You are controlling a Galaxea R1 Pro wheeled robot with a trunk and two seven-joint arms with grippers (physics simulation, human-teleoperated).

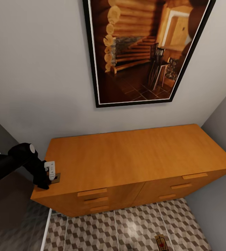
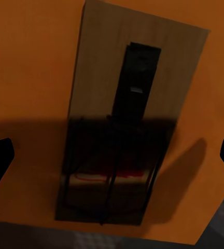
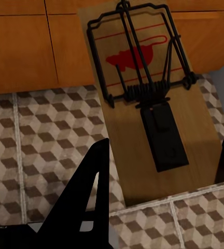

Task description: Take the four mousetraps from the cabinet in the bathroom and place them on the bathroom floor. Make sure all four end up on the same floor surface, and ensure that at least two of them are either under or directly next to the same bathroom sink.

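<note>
Mousetrap [image 2: 127, 135] lies flat on the cabinet [image 1: 137, 157] top at its left front corner, directly beneath the left gripper [image 1: 50, 172], long axis crosswise to the line between the spread fingertips, whereas the right gripper [image 3: 158, 187] holds a second trap [image 1: 160, 243] above the bathroom floor [image 1: 126, 230].

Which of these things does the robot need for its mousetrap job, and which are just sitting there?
For the job:
- mousetrap on the cabinet corner, under the left gripper
- mousetrap held in the right gripper, above the floor
- cabinet
- bathroom floor

Just there:
- framed picture of a log cabin room
- grey wall
</note>
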